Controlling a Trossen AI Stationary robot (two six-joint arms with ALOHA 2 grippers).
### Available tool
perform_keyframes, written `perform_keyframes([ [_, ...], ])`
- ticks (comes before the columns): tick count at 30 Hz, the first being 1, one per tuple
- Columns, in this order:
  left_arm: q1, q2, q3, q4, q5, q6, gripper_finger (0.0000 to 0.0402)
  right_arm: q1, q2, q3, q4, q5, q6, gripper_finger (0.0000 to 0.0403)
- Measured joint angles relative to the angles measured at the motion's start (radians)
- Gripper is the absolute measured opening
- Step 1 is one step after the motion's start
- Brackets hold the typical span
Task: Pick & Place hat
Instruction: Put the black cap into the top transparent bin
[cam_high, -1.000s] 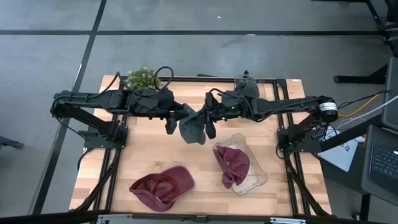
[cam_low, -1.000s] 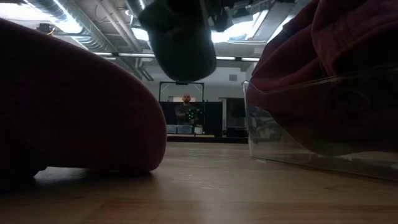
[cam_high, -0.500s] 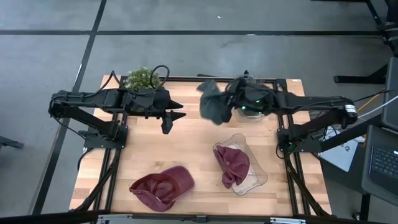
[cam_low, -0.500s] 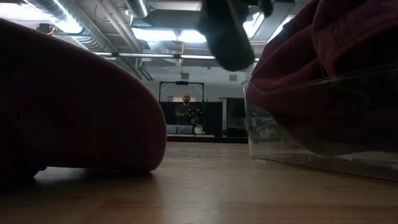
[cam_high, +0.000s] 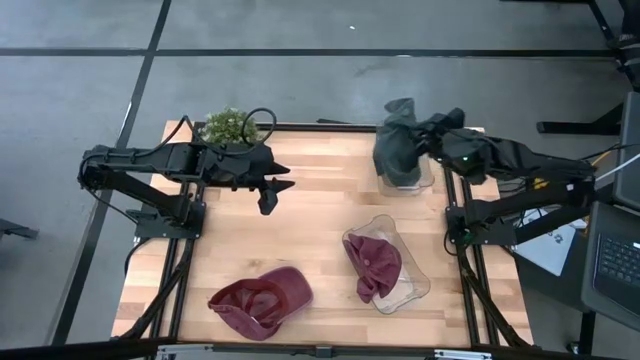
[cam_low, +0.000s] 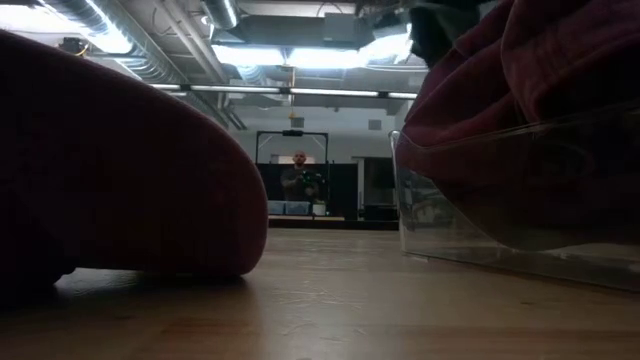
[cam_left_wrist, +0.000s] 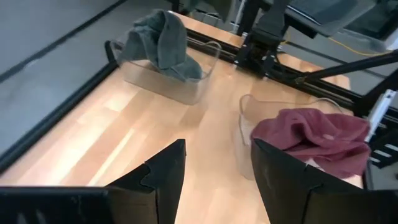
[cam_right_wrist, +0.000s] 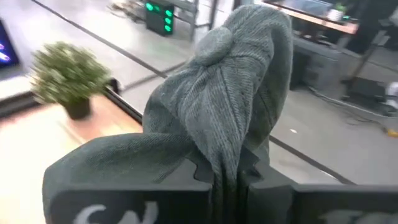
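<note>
While pinched between right gripper (cam_right_wrist: 227, 180) fingers, grey hat (cam_high: 396, 150) above clear bin (cam_high: 425, 178).

Low view: maroon cap (cam_low: 120, 170) fills left side, cut off by frame edge. Maroon hat (cam_low: 530, 90) in clear tray (cam_low: 500, 210) cropped at right. Far-off person (cam_low: 299, 180) too small to read. Right wrist: fingertips buried under grey hat (cam_right_wrist: 230, 118).

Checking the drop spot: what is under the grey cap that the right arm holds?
A clear container at the table's far right edge sits under the grey cap. Its inside is mostly covered by the cap.
</note>
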Motion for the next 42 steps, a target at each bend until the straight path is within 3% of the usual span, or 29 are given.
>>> perform_keyframes([
  [11, 0.0, 0.0, 0.0, -0.001, -0.115, 0.063, 0.0178, -0.003, -0.058, -0.06, -0.316, 0.09, 0.038, 0.0011],
  [18, 0.0, 0.0, 0.0, -0.001, -0.139, 0.048, 0.0177, -0.026, -0.078, -0.177, -0.368, 0.131, 0.1, 0.0011],
  [23, 0.0, 0.001, 0.0, -0.004, -0.14, 0.047, 0.0177, -0.046, -0.104, -0.182, -0.429, 0.132, 0.123, 0.0011],
  [34, 0.0, 0.001, 0.0, -0.006, -0.141, 0.054, 0.0177, -0.156, -0.077, -0.185, -0.421, 0.08, 0.092, 0.0011],
  [42, 0.0, 0.001, 0.0, -0.006, -0.146, 0.09, 0.0177, -0.228, -0.056, -0.367, -0.172, 0.055, 0.006, 0.0011],
])
